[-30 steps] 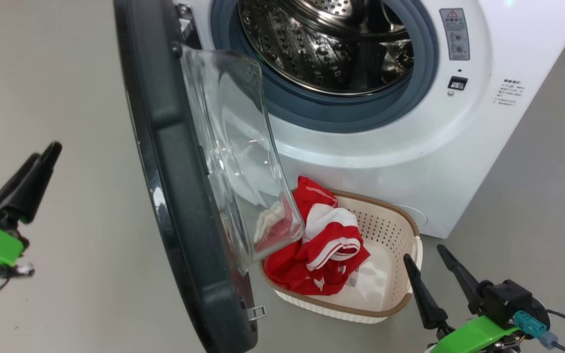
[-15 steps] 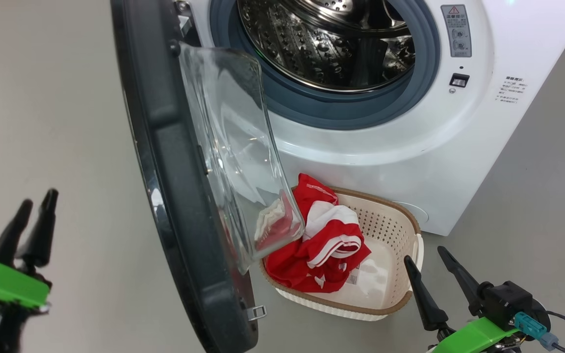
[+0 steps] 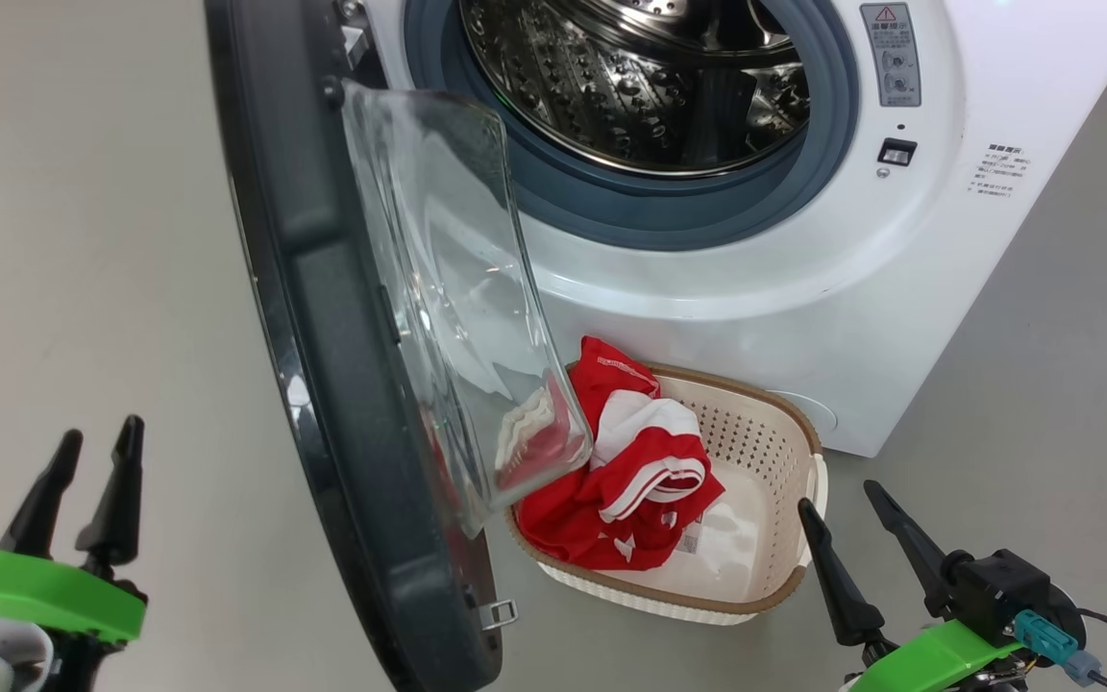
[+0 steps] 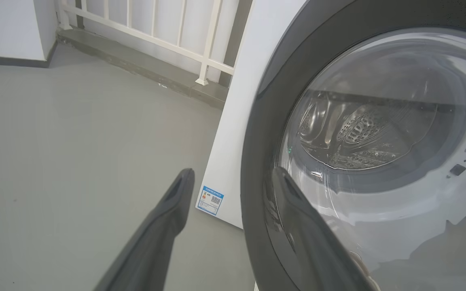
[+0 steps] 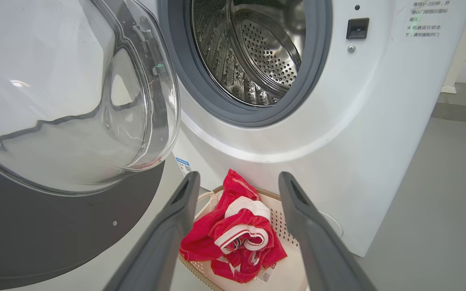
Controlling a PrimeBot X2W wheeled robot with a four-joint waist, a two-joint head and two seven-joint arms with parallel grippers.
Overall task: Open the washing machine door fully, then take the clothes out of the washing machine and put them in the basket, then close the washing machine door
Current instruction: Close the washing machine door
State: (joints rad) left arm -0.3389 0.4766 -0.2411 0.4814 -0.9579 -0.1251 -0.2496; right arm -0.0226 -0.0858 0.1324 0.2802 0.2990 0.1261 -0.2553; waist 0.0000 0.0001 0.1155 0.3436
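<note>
while door (image 3: 323,288) stands open, clothes (image 3: 640,481) in basket (image 3: 765,432), near right gripper (image 3: 837,495)

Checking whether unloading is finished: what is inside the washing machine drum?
The drum shows bare perforated steel, no fabric, in the head and right wrist views. Its lowest front part is hidden behind the grey gasket. The red clothes lie in the basket.

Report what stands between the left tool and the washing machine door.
Nothing visible. The open left tool hangs at the outer side of the washing machine door, with floor between them. The basket stands on the door's far side.
</note>
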